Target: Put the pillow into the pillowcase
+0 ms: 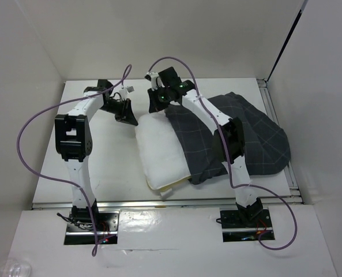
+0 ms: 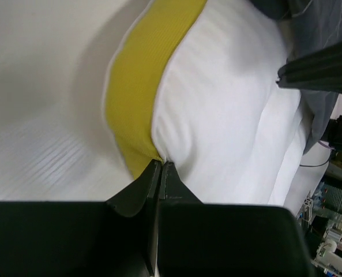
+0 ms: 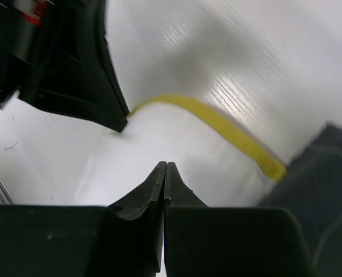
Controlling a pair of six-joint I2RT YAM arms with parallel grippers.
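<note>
The white pillow (image 1: 159, 151) lies mid-table, with its yellow band (image 2: 142, 86) along the edge. The dark checked pillowcase (image 1: 248, 135) covers the pillow's right side and spreads out to the right. My left gripper (image 1: 126, 113) is at the pillow's far left corner. In the left wrist view its jaws (image 2: 160, 164) are shut, pinching the seam where the yellow band meets the white top. My right gripper (image 1: 158, 101) is over the pillow's far edge. Its jaws (image 3: 165, 165) are shut with nothing between them, just above the white fabric (image 3: 159, 144).
White walls enclose the table on the left, back and right. A metal rail (image 1: 277, 127) runs along the right edge. Purple cables (image 1: 35, 144) loop from both arms. The left gripper's black body (image 3: 72, 63) sits close to my right gripper.
</note>
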